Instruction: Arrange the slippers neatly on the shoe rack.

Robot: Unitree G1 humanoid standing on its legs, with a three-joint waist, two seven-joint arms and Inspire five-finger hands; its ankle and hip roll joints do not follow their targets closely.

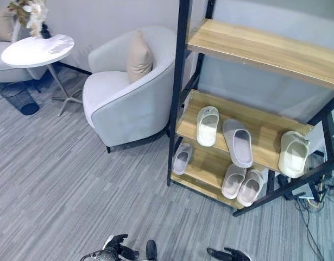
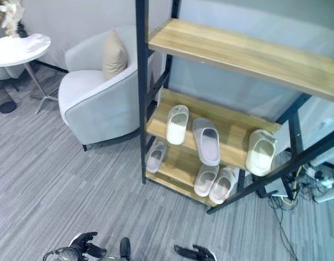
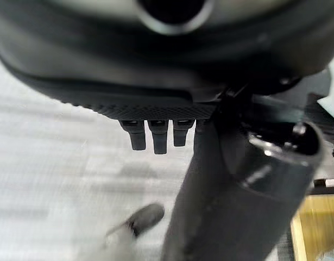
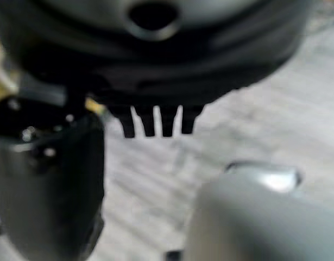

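**Slippers on the wooden rack, both hands low and empty**

Both dark hands sit at the near edge of the head views, above striped grey carpet [image 1: 58, 185]: the left hand [image 1: 119, 246] and the right hand [image 1: 231, 254], each with fingers straight and relaxed, holding nothing.

Beyond them stands the shoe rack [image 1: 177, 98], a black metal frame with slanted pale wood shelves. A rounded white armchair [image 1: 123, 98] with a beige cushion [image 1: 138, 56] sits beside it, and a round white side table [image 1: 37, 50] farther off.

Smooth, moulded slippers lie on the rack. On the middle shelf: a white slipper [image 1: 207, 125], a greyish slipper [image 1: 238, 142] and a cream slipper [image 1: 293, 154] at the shelf's end. On the bottom shelf: a single slipper [image 1: 182, 158] and a pair [image 1: 241, 185] side by side.
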